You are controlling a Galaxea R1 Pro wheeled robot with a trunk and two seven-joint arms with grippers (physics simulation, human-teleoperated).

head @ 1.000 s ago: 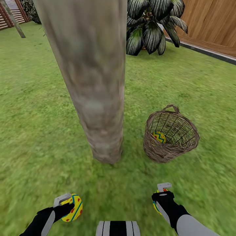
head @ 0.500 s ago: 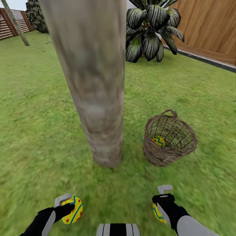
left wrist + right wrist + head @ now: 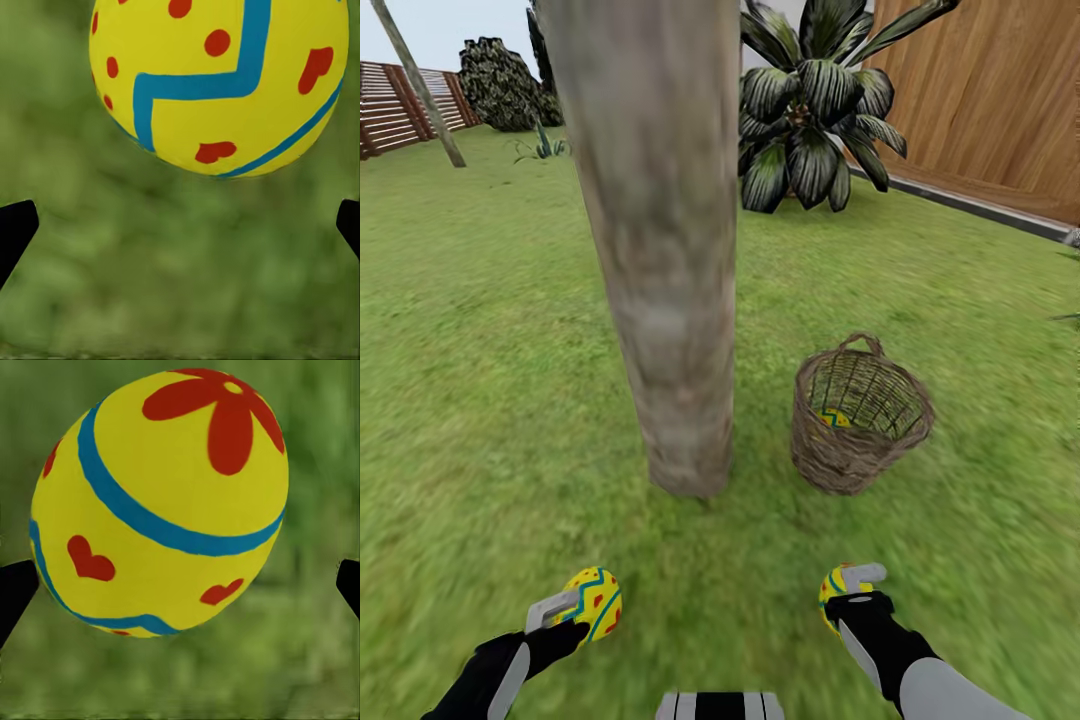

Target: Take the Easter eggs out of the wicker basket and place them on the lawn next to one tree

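Note:
A thick grey-brown tree rises from the lawn just ahead of me. My left gripper is open. A yellow Easter egg with red dots and a blue zigzag sits free just past its fingertips; up close this egg touches neither finger. My right gripper is open too. A second egg, painted with a red flower and hearts, is loose in front of it. To the right of the trunk stands the wicker basket, with the third egg inside.
A large dark-leaved striped plant grows behind the basket. A brown wooden fence runs along the right. A thin leaning trunk and dark shrubs stand far left by another fence. Open grass stretches to the left of the tree.
The head camera has tilted up, showing more sky and fence. Both grippers have opened, and their two eggs now sit free ahead of the fingers.

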